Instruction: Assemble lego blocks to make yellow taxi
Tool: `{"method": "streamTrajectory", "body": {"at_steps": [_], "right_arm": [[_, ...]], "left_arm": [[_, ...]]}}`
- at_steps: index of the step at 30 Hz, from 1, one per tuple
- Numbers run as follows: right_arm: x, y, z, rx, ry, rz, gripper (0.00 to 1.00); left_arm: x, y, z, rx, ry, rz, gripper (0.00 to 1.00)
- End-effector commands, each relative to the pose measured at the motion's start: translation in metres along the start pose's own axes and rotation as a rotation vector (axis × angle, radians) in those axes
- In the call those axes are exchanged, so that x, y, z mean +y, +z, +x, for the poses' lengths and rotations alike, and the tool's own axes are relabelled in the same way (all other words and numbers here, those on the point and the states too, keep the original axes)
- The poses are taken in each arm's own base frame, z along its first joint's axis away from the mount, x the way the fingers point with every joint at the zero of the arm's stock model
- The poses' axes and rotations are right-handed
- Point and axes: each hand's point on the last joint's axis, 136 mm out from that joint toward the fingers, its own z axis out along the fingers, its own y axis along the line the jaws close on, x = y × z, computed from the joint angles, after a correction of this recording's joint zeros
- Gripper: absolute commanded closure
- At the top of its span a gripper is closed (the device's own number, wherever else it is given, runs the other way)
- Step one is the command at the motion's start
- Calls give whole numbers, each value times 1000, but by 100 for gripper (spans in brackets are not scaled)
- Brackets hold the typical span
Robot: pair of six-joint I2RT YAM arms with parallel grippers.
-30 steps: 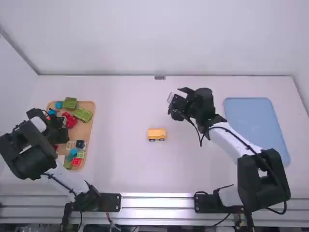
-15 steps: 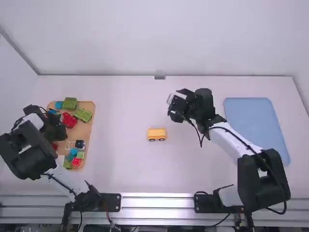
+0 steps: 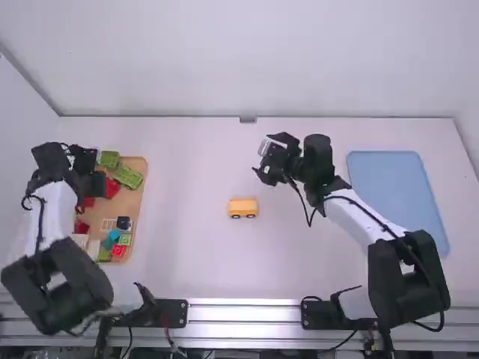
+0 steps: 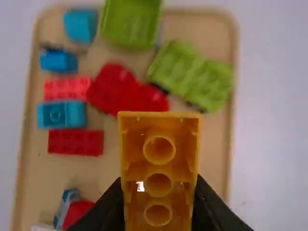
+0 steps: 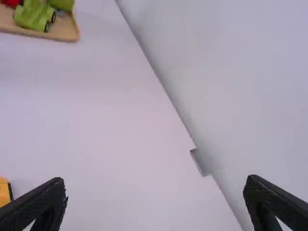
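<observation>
White table (image 3: pixel 187 262), tray (image 3: pixel 129 205) partly hidden, left claw (image 3: pixel 93 182) holding cropped orange block (image 4: pixel 160 174)

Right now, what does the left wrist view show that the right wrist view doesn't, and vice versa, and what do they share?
Left wrist view: a yellow-orange block held between the left gripper's jaws, studded red bricks and blue bricks.

Right wrist view: part of a yellow-orange wheeled piece on the table, the right gripper's jaws apart, and the back wall.

Both: the tray, the green wheeled piece, a green block and something red.
</observation>
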Motion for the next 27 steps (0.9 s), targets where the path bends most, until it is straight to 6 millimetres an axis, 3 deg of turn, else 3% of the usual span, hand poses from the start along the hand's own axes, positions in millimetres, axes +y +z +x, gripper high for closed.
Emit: {"method": "streamTrajectory", "body": {"at_steps": [1, 2, 4, 8, 16, 21, 27], "right_arm": [[13, -5, -24, -118, 42, -93, 1], [15, -5, -26, -131, 41, -104, 2], [25, -15, -45, -251, 21, -196, 2], [33, -28, -63, -371, -12, -279, 2], [34, -18, -63, -359, 110, -311, 2], [38, -8, -66, -389, 204, -416, 2], [38, -26, -86, -532, 320, -732, 2]], "left_arm": [[-61, -18, -18, -170, 146, 204, 94], [-68, -20, -20, -192, 163, 221, 94], [-115, -35, -34, -352, 264, 356, 93], [-179, -51, -42, -529, 387, 564, 90], [-263, -73, -48, -687, 463, 864, 92], [-298, -87, -47, -753, 553, 1003, 98], [-320, -80, -55, -796, 555, 1092, 98]]}}
